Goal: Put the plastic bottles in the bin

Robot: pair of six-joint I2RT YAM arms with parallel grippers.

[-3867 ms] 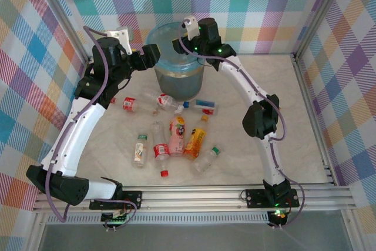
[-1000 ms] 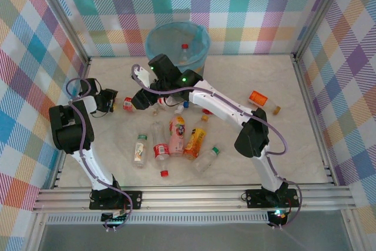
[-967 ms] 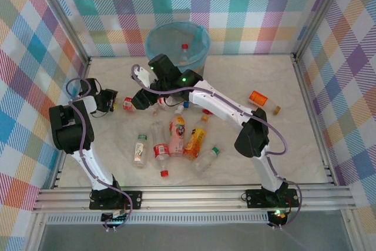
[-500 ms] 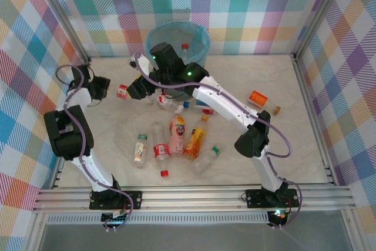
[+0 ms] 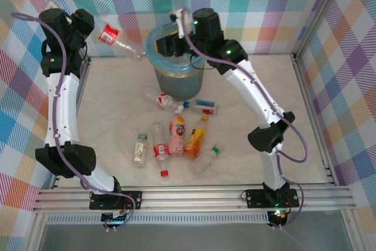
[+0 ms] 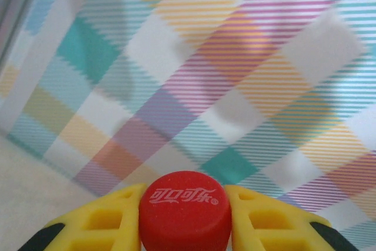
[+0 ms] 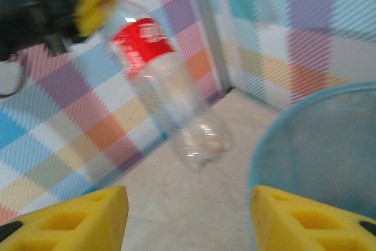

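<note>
White arm links (image 5: 63,95), black joints (image 5: 64,159), purple cables (image 5: 305,144); gripper fingers (image 6: 94,224) yellow, latticed.

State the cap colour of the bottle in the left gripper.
Red cap, white lettering; left wrist view shows it best.

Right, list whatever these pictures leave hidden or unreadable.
Contents of the bin: in the top external view the right gripper covers much of the opening; the right wrist view is blurred and crops the bin.
Body of the red-labelled bottle: in the left wrist view its red cap, clamped in the left gripper, blocks it.
Print on the loose bottles: too small in the top external view.
</note>
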